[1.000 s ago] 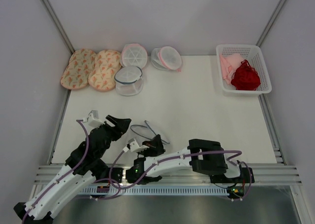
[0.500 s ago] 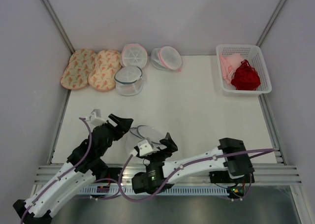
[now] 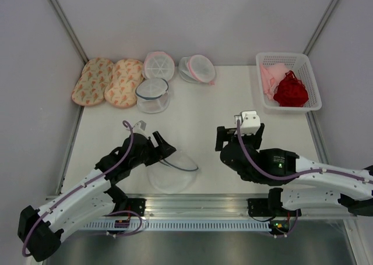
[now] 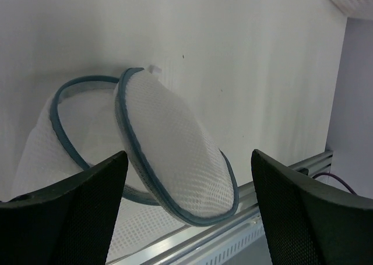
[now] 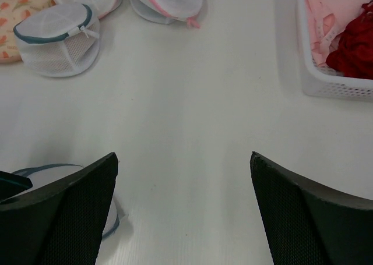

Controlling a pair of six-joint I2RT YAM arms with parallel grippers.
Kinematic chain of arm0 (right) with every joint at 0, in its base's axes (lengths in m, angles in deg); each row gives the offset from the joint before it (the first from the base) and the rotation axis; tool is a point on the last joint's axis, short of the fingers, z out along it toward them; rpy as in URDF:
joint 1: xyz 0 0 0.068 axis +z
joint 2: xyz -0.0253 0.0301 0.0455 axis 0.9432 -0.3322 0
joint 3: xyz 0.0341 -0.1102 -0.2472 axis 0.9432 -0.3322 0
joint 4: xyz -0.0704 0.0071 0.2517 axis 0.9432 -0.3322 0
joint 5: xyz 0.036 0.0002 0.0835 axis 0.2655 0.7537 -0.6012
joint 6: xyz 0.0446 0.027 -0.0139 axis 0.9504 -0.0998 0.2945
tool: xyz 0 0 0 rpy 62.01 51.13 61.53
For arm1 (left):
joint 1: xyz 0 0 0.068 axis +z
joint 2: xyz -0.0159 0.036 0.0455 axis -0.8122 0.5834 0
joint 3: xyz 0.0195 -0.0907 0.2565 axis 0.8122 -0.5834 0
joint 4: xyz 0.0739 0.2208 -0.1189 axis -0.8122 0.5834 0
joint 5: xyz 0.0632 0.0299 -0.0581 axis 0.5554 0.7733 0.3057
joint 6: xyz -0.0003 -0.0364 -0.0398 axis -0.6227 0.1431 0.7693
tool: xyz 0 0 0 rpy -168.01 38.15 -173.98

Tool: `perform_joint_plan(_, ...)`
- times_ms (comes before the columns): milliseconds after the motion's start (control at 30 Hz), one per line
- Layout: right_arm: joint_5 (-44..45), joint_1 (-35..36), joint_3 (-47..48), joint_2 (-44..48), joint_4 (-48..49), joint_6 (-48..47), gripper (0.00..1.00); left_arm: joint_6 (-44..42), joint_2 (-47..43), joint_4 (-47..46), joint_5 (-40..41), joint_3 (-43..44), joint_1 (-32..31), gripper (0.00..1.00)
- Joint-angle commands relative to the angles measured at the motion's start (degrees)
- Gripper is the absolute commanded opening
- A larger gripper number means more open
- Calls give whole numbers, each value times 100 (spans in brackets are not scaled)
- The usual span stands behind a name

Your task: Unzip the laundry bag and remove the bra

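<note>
The laundry bag [image 3: 172, 173], white mesh with a blue-grey rim, lies unzipped at the table's front edge, and its lid [image 4: 175, 151] stands tilted up from the base. My left gripper [image 3: 165, 148] is open just left of it; in the left wrist view [image 4: 189, 160] the jaws stand either side of the lid without touching. My right gripper [image 3: 239, 135] is open over bare table to the right, with nothing between its fingers [image 5: 183, 159]. The dark red bra [image 3: 290, 91] lies in the white basket [image 3: 263, 99] at the back right, also in the right wrist view [image 5: 355, 49].
A second, zipped blue-rimmed mesh bag [image 3: 152, 95] sits at the back left, beside two pink-rimmed bags [image 3: 159, 64] [image 3: 198, 69] and two peach patterned pads [image 3: 108, 81]. A pale pink cloth [image 3: 271, 77] shares the basket. Metal rails [image 3: 192, 204] run along the near edge.
My right arm has swung from the front centre to the middle right, its gripper opening wide. The bag now rests open on the table. My left gripper moved right toward it.
</note>
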Motion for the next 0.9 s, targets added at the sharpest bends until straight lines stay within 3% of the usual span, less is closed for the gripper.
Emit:
perform_joint_plan(0,-852,-252,-192,-278,541,-522,98,-333,96,211,-433,494,-18,90)
perform_joint_plan(233,-1827,-1595,-683,222,716,-565,98,-579,-246,1310,314,908,-18,90)
perform_joint_plan(367,-3475,-2615,-1412,820,1725,-1074,98,-632,-580,1119,236,663,-18,91)
perform_joint_plan(500,-4778,-3572,-1590,988,2079,-1181,98,-650,-957,749,87,355,-18,92)
perform_joint_plan(867,-5301,-3680,-1555,962,2098,-997,98,-843,-739,590,-81,416,-18,95)
